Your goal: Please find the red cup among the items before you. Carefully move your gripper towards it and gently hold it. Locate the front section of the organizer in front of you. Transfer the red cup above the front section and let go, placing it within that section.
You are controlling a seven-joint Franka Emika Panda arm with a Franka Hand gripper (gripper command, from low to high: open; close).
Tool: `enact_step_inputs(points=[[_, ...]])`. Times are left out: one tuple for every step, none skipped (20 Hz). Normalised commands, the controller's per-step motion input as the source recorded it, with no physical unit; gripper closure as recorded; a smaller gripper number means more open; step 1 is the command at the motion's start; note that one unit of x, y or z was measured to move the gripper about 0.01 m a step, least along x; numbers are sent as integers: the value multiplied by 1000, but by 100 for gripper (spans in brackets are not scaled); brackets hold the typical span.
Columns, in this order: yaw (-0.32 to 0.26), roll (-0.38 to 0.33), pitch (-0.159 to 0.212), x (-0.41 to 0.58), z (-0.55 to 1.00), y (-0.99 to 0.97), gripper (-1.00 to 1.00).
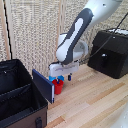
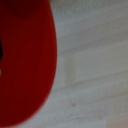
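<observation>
So my hand point(image 1: 64, 76) is down low over the red cup point(image 1: 58, 87), which is sitting upright on the light wood table point(image 1: 95, 102), right beside the dark blue-lined flap point(image 1: 43, 85) that hangs off the organizer point(image 1: 20, 95). One blue-tipped finger point(image 1: 69, 77) shows on the exterior view's right of the cup, and the other looks to be at the cup's rim, but my gripper is open, so I'm not pinching it. The wrist view is basically a big red blur, the cup point(image 2: 25, 60) filling most of one side, with pale wood planks point(image 2: 92, 65) next to it. The organizer sits at the exterior view's left, its front section point(image 1: 17, 107) nearest the camera, behind the wall with the little strap. Over at the far right there's a black boxy appliance point(image 1: 111, 52) with a cable.
</observation>
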Motion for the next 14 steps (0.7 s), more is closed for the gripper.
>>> enact_step_inputs(points=[[5,-32,0,0,-337,0,-100],[0,-41,4,0,-291,37,-100],[0,-39,14,0,-266,34,100],[0,-23,32,0,-194,11,100],[2,-12,44,0,-143,0,100],[2,-9,40,0,-106,6,100],[0,-12,27,0,-71,23,100],[0,-12,31,0,-46,26,100],[0,-14,28,0,-40,31,100],[0,-10,26,0,-26,23,100],[0,-12,26,0,-34,34,100],[0,-4,26,0,-37,17,100],[1,-10,18,0,-40,29,100],[0,-9,2,0,-40,46,100]])
